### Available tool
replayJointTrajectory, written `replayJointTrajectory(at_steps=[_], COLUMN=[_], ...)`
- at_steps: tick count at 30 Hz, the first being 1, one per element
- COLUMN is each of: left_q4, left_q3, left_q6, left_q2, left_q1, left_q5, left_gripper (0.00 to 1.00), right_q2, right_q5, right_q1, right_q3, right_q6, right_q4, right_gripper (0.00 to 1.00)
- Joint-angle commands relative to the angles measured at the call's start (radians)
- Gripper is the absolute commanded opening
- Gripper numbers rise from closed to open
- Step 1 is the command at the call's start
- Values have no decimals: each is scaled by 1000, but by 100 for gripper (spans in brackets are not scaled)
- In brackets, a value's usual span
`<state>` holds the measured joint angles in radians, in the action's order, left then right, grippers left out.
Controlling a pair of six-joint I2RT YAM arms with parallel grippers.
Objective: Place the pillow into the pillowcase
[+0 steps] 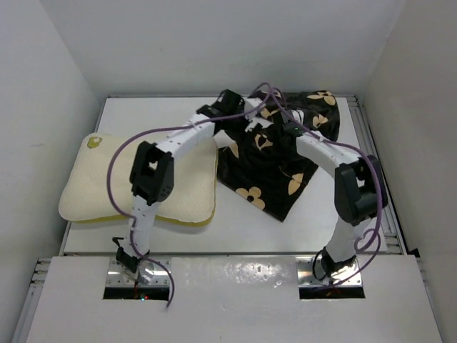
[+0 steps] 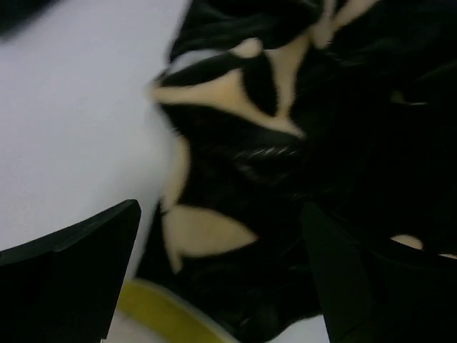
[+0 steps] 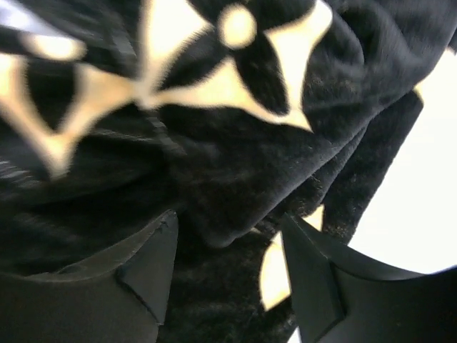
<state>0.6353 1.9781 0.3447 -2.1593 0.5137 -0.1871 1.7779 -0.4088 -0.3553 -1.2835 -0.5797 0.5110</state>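
well, the pillow (image 1: 107, 186) lies flat on the left part of the white table (image 1: 143, 118), wholly outside the pillowcase (image 1: 275, 168). its small round logo (image 1: 93, 142) sits at the far left corner, and its yellow-green band (image 1: 178, 221) shows along the near edge. the pillowcase is a crumpled, bunched heap on the right half of the table, black plush with tan flower motifs. its left edge is just beside the pillow's right side; whether the two touch i cannot tell from above.

both arms reach out over the heap. the left gripper (image 2: 221, 207) hangs over the heap's left margin, where fabric meets bare table. its fingers (image 2: 71, 279) are spread wide with nothing caught between them, so it is released. a strip of yellow-green shows low in the left wrist view, just under the black fabric's edge.

the right gripper (image 3: 228, 218) is down close on the fabric, its fingers (image 3: 143, 279) apart too. a soft fold of plush bulges into the gap, but neither finger presses it, so this hand is unclenched and grips nothing. the mouth of the case cannot be made out in any view.
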Motion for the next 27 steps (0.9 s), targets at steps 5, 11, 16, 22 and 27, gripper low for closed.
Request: replayJointTrajectory(at_steps=[5,11,16,22,27], left_q4=[-233,-212,-203,-64,47], left_q3=[34,48,-86,-145,-173], left_q6=[-205,-291,-228,119,272], left_q2=[-154,-278,-162,-57,-65], left_q1=[81,89,51,68,104], left_q5=[-88,167,123,127,182], left_gripper=[100,0,0,0,0], right_q2=[115,-79,-346,-460,-448], right_q5=[8,53,107,114,169], right_q1=[65,218,424,529,523], right_q3=[2,252,502,556,486], right_q6=[-22,-188,-293,-292,-143], right_q4=[52,-49,-137,-95,-66], right_gripper=[26,0,0,0,72])
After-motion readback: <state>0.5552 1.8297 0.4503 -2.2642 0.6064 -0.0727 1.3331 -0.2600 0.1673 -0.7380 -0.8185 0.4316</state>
